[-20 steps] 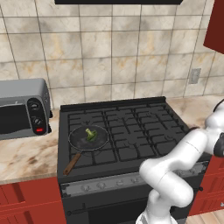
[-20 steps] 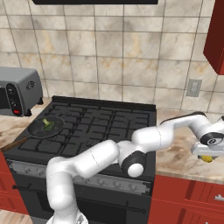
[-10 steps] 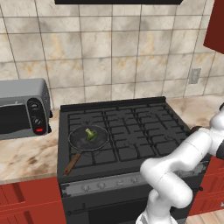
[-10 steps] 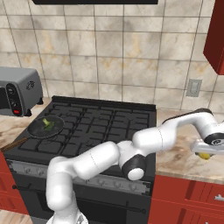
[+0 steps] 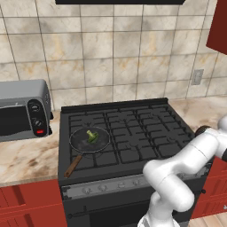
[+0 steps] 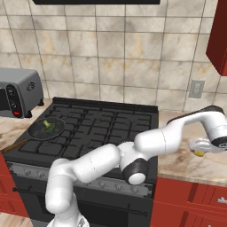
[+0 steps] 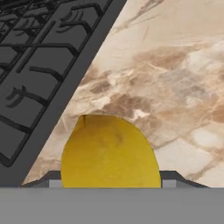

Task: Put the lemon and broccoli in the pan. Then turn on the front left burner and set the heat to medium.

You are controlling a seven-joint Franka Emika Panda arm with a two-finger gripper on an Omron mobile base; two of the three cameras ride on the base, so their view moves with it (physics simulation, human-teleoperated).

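The lemon (image 7: 110, 151) is held up off the bench (image 7: 175, 78) just right of the stove (image 7: 39, 65), between the two tips of the claw (image 6: 200, 150). The claw is around it and grips it. The broccoli (image 5: 92, 135) is in the pan (image 5: 84, 144)

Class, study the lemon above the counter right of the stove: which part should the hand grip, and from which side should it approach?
Grip the lemon across its widest middle, coming down from above. It is rounded with no handle and is held above the flat counter, with open counter around it and only the stove edge nearby. The hand already sits over it, the lemon between its fingertips.
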